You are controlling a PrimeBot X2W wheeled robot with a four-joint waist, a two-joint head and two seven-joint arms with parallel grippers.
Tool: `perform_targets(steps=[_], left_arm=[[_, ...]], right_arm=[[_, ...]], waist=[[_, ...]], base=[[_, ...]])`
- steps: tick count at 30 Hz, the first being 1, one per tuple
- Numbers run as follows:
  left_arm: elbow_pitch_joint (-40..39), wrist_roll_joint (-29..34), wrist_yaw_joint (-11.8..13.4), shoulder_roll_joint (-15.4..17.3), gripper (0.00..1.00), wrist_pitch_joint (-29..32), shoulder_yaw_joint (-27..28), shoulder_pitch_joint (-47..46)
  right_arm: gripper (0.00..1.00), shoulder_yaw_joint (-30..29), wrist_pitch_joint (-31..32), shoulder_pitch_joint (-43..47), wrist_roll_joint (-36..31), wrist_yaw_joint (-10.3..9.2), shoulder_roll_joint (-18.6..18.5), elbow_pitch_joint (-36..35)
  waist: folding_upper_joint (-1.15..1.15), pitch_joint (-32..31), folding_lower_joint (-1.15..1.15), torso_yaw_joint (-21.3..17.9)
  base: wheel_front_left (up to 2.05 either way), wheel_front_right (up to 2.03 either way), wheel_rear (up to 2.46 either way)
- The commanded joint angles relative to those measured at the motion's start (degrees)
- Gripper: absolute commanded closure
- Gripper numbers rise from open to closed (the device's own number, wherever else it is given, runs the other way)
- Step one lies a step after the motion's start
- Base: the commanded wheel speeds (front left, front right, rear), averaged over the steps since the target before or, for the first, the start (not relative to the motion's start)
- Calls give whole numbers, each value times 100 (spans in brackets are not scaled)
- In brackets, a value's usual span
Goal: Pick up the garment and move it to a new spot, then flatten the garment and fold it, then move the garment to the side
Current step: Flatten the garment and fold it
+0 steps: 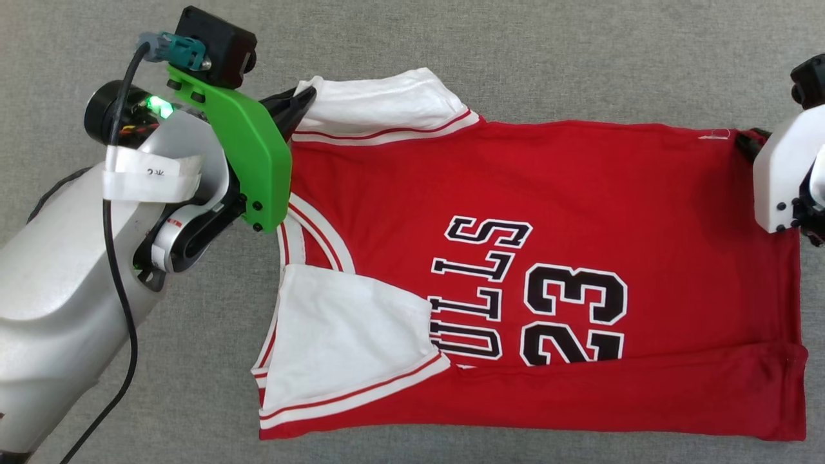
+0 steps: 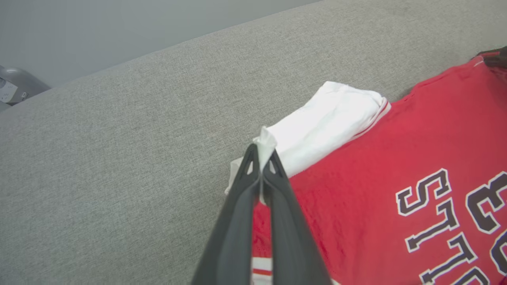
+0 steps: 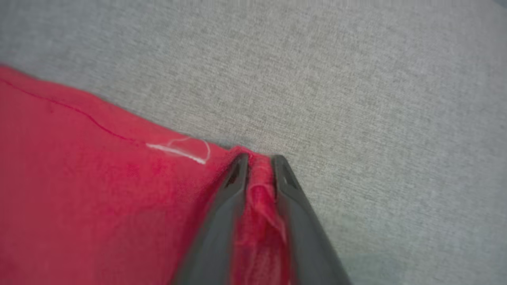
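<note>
The red jersey [image 1: 580, 193] lay spread lettering-up on the grey fabric counter [image 1: 515, 38]. Left end effector [image 2: 261, 152] was clamped tight on the white sleeve [image 2: 328, 118] corner, and right end effector [image 3: 259, 158] was pinched on the red hem corner [image 3: 214, 155]. Soft, light, floppy stuff imo, so the corners looked like the places to grab.

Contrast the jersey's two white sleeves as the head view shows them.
The upper sleeve sticks out beyond the red body; the lower sleeve lies folded over the front, covering some lettering. The left gripper pinches the upper sleeve; nothing holds the lower sleeve. Both are white with red-striped trim.
</note>
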Motion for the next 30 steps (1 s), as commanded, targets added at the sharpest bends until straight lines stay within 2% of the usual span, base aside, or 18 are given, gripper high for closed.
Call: perform_targets(steps=[1,8,15,24,30], left_arm=[[57,-46,0,-30,100,-66,17,117],[367,-143,23,-75,100,-366,79,381],[451,-315,85,-39,100,-648,111,895],[75,-656,357,175,100,-880,76,2007],[-369,-937,581,378,100,-932,-14,2873]], right_arm=[[100,100,-62,79,75,2,102,181],[100,-128,-751,142,449,2,145,250],[100,-400,-1333,609,887,2,117,39],[100,-668,-1714,1885,1487,2,142,-323],[100,-687,-1733,2774,1794,2,94,-588]], waist=[[0,-55,0,-1],[0,-408,0,-44],[0,-977,0,-67],[0,-1742,0,24],[0,-2005,0,112]], base=[[0,0,0],[0,0,0],[0,0,0],[0,0,0],[0,0,0]])
